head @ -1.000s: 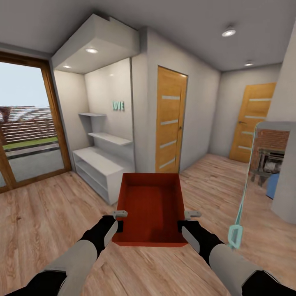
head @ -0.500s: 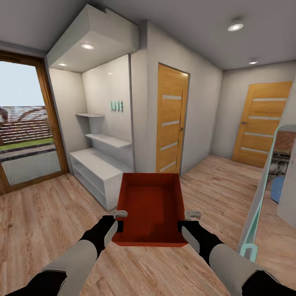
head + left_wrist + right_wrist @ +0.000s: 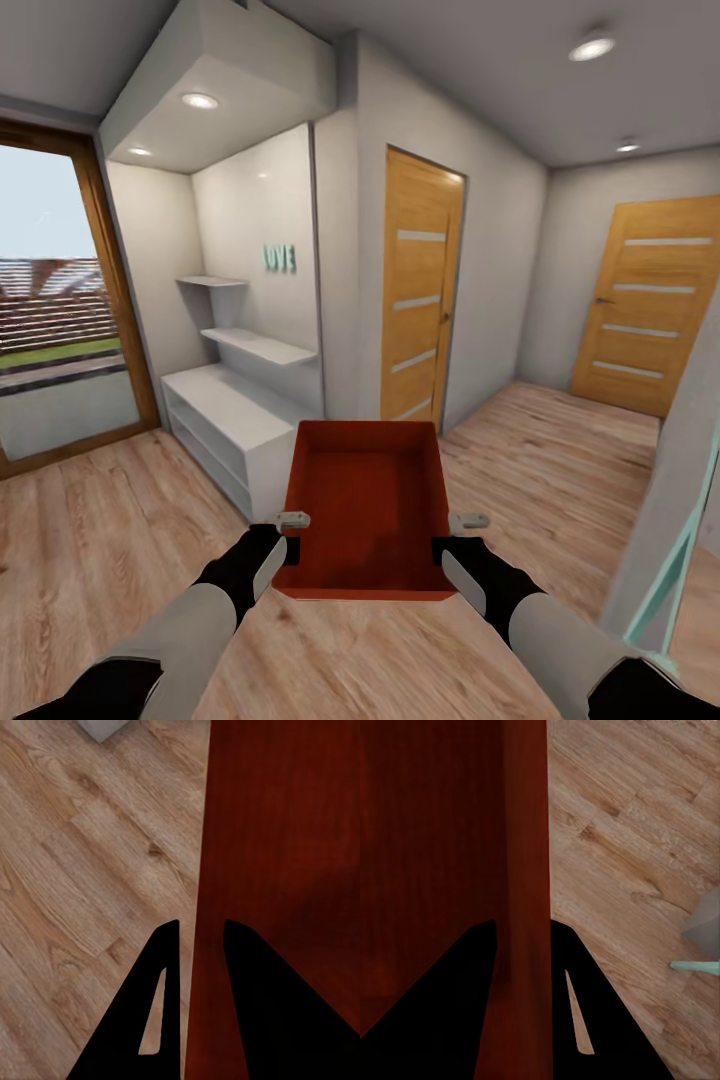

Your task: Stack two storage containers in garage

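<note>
A light wood plank floor [image 3: 120, 540] runs under the robot through a hallway of plain pale walls, and carried level above it, in front of the trunk between both arms, is one orange-red storage container [image 3: 365, 505]. The left gripper [image 3: 291, 535] is clamped on its left wall and the right gripper [image 3: 452, 537] on its right wall; each wrist view shows one dark finger inside the bin and one outside, the rim pinched between. Over the last second the whole head view has slid: the white shelf unit [image 3: 225, 410] and glass patio door [image 3: 50, 330] have drifted leftward, the far wooden door [image 3: 645, 300] has grown larger, and the teal-edged panel [image 3: 665, 570] has slipped toward the corner. The bin sits unchanged against the arms, so the base is travelling, apparently still short of the garage. The container is smooth, matte, low-walled and slightly flared; the near wooden door [image 3: 420, 290] is honey-toned with pale inset strips.
</note>
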Controlling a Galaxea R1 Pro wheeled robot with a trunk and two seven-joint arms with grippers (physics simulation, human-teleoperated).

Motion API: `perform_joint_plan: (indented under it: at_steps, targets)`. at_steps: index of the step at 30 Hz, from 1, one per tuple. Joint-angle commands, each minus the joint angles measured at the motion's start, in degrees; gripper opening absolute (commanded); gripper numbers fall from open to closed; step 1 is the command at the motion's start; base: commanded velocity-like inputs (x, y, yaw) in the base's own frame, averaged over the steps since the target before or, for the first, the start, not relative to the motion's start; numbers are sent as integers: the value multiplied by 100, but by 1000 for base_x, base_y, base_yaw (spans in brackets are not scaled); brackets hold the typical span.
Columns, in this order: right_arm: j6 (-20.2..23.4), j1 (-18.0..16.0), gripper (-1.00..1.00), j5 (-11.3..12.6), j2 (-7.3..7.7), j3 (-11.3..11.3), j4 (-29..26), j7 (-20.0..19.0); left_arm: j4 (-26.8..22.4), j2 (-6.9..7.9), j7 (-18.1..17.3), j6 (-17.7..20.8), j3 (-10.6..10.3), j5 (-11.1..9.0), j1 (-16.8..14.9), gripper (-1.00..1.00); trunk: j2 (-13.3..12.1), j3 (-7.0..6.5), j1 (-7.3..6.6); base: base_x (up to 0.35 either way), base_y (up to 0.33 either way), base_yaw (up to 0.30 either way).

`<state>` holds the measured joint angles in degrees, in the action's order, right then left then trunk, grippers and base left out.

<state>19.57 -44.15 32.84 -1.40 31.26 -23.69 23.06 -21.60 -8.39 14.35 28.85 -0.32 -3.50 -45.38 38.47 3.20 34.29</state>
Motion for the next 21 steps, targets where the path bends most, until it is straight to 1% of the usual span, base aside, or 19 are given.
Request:
perform_joint_plan:
  at_steps: [1,10,21]
  targets:
    - [38,-15,-100,-146,8,-94,-21,57,10,5,153,68,-39,148,3,-100,9,10,5,322,0,-27]
    - [38,-15,-100,-146,8,-94,-21,58,13,5,151,68,-39,148,3,-100,9,10,5,322,0,-206]
    - [38,-15,-100,-146,5,-94,-21,58,13,5,154,68,-39,148,3,-100,9,10,5,322,0,-20]
